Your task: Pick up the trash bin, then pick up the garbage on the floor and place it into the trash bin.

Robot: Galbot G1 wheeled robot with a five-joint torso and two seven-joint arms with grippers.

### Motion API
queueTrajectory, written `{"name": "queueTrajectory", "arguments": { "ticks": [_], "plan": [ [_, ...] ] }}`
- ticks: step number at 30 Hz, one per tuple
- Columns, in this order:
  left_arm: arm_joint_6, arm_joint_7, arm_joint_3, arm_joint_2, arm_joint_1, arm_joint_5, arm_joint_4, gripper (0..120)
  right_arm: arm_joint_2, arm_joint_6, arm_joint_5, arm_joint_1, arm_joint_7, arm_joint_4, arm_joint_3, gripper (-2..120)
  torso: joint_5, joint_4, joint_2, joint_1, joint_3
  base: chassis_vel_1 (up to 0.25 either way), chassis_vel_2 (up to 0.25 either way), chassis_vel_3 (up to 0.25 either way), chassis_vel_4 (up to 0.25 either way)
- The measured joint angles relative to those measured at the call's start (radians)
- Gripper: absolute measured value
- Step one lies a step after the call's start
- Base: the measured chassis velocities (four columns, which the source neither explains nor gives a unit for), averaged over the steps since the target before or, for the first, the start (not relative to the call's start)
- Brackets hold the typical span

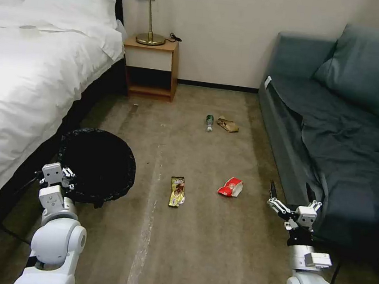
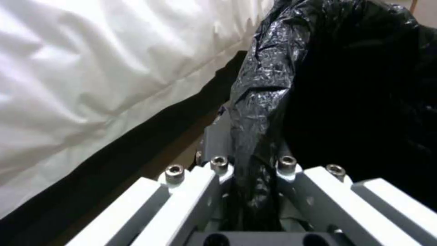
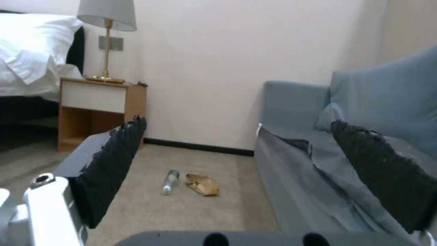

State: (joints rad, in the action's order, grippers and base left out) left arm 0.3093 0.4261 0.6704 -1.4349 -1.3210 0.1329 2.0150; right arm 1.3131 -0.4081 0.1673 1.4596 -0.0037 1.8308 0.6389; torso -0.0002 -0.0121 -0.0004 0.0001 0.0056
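The trash bin (image 1: 99, 164), lined with a crinkly black bag, sits by the bed at the left. My left gripper (image 1: 67, 179) is at its near rim, and in the left wrist view that gripper (image 2: 252, 162) is shut on the bag-covered rim (image 2: 264, 102). On the carpet lie a yellow-brown candy wrapper (image 1: 177, 191), a red-white snack wrapper (image 1: 231, 187), a small bottle (image 1: 209, 122) and crumpled brown paper (image 1: 228, 125). My right gripper (image 1: 291, 193) hangs open beside the sofa, right of the red wrapper. Between its fingers (image 3: 114, 164) I see the bottle (image 3: 170, 181) and the paper (image 3: 201, 184) farther off.
A white bed (image 1: 29, 80) lines the left side and a grey-blue sofa (image 1: 342, 144) the right. A wooden nightstand (image 1: 152, 68) with a lamp (image 1: 151, 7) stands at the far wall. Open carpet (image 1: 187, 250) runs between them.
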Motion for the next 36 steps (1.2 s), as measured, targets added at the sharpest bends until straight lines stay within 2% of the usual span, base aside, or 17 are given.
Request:
{"name": "queueTrajectory", "arguments": {
  "ticks": [36],
  "plan": [
    [-0.02,-0.007,-0.003,-0.006,-0.016,-0.018,-0.008,4,0.004,-0.001,0.015,0.005,-0.01,-0.008,-0.006,100,-0.0001,0.0001,0.0,0.0,0.0,-0.094,0.091,0.093,-0.094]
  ]
}}
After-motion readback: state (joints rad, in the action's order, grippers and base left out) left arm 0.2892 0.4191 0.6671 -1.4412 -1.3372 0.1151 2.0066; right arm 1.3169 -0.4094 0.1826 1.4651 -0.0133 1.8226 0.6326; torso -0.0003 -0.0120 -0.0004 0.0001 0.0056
